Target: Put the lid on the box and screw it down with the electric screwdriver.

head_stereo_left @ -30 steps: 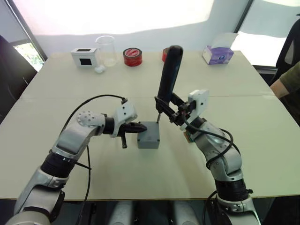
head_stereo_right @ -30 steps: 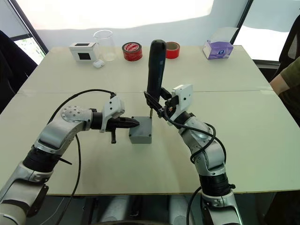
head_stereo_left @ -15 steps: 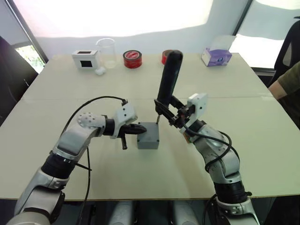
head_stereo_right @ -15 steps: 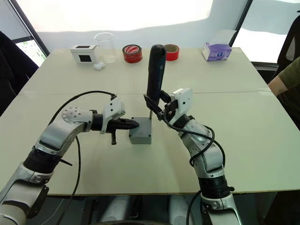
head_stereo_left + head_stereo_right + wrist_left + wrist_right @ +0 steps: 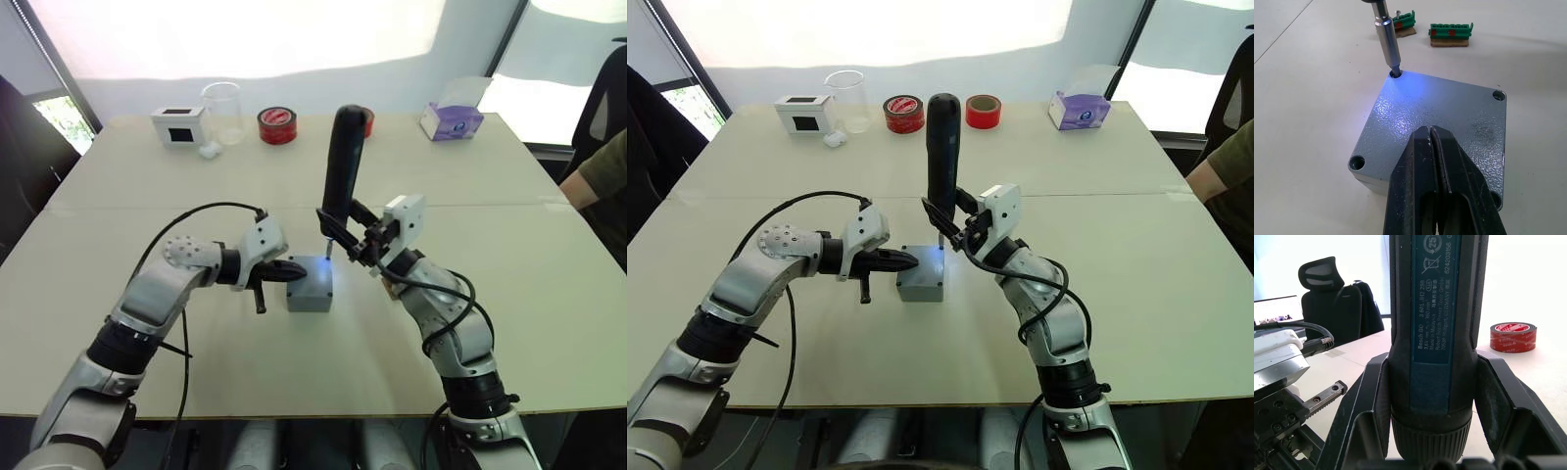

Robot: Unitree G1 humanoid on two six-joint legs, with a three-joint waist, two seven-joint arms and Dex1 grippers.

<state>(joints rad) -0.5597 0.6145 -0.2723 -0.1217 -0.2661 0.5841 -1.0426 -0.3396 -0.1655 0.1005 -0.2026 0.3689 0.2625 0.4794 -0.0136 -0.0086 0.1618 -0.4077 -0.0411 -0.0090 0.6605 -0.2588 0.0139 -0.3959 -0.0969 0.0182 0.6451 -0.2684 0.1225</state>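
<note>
Upright in the clenched right claw point(image 5: 351, 238), the electric screwdriver point(image 5: 338, 162) meets the lid point(image 5: 1442, 120); closed left claw point(image 5: 1431, 147) presses it.

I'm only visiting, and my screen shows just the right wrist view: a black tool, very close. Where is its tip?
Observer: The screwdriver stands nearly upright, with its bit down in a corner hole of the lid.
Visitor: Is that lid on anything?
Observer: Yes, it lies flush on the box, edges lined up.
Visitor: And the other arm?
Observer: The left pincer is shut, its tips over the lid on the side away from the bit. I can't confirm that it is pressing down.
</note>
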